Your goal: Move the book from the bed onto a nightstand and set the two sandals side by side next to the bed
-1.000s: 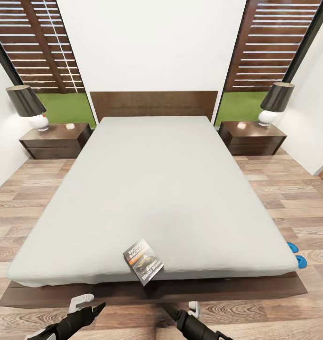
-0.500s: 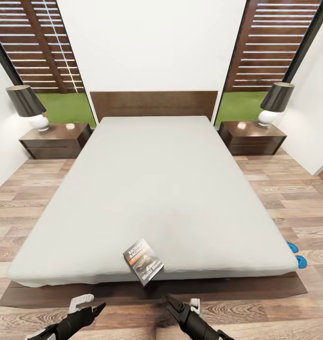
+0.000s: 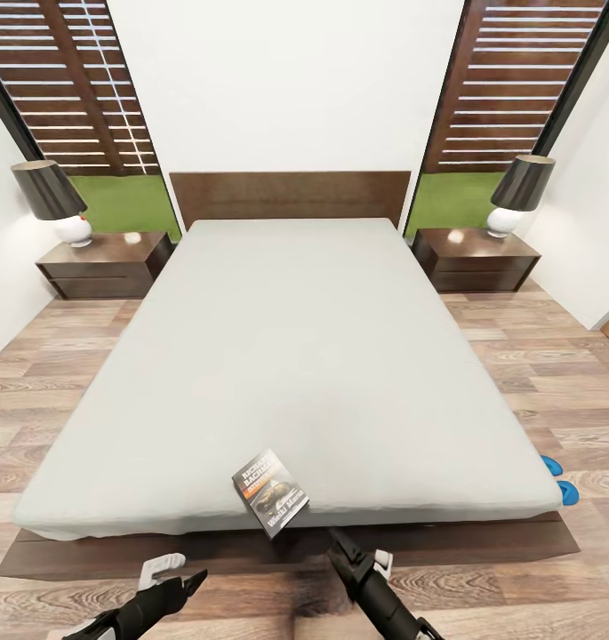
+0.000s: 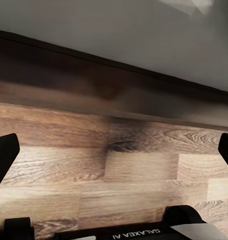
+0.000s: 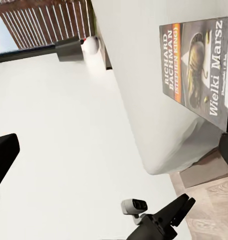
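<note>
The book [image 3: 270, 492] lies flat at the bed's [image 3: 286, 356] foot edge, low and centre in the head view, one corner hanging over the mattress rim, its long axis slanting toward the lower right of the frame. The right gripper [image 3: 340, 544] sits just below and right of it, much nearer than the left gripper [image 3: 181, 576] at lower left. Both sets of jaws are spread and hold nothing (the right wrist view frames the cover [image 5: 196, 70] ahead of its parted jaws).
</note>
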{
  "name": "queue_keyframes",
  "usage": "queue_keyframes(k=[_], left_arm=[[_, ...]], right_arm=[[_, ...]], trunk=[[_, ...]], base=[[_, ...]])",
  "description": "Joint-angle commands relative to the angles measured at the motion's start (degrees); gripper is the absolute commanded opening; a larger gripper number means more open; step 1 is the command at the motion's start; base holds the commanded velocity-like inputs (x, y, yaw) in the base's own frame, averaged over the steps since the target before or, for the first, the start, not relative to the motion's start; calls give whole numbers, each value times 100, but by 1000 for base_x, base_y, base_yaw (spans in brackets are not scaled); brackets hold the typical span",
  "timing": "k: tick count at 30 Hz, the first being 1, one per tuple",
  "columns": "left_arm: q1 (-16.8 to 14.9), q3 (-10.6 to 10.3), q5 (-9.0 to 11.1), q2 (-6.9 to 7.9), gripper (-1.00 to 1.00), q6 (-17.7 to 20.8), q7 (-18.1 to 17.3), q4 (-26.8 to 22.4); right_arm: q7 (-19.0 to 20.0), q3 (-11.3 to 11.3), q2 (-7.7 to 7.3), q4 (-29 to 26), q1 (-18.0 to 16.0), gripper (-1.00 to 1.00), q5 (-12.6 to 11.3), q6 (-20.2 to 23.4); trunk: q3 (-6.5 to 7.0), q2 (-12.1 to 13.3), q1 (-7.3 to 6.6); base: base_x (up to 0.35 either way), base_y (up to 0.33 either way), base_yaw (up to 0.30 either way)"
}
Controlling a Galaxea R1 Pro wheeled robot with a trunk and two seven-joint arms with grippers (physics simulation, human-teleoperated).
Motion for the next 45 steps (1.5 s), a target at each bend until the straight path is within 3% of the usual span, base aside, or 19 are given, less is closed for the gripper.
queue_keyframes(k=[1, 7, 41, 45], left_arm=[[-5, -49, 38, 1, 100, -31, -13, 8], [-2, -49, 37, 1, 100, -27, -13, 8], [-2, -49, 29, 1, 100, -26, -22, 8], [-2, -49, 34, 3, 100, -26, -28, 8]], right_arm=[[9, 15, 0, 0, -1, 100, -81, 59], [8, 19, -1, 1, -1, 100, -176, 58], [34, 55, 8, -7, -1, 100, -182, 37], [34, 55, 8, -5, -1, 100, -182, 38]], trunk=[[-4, -2, 0], [-112, -243, 132], [-722, -1607, 878], [-722, -1607, 878]], base=[[0, 0, 0], [0, 0, 0], [0, 0, 0], [0, 0, 0]])
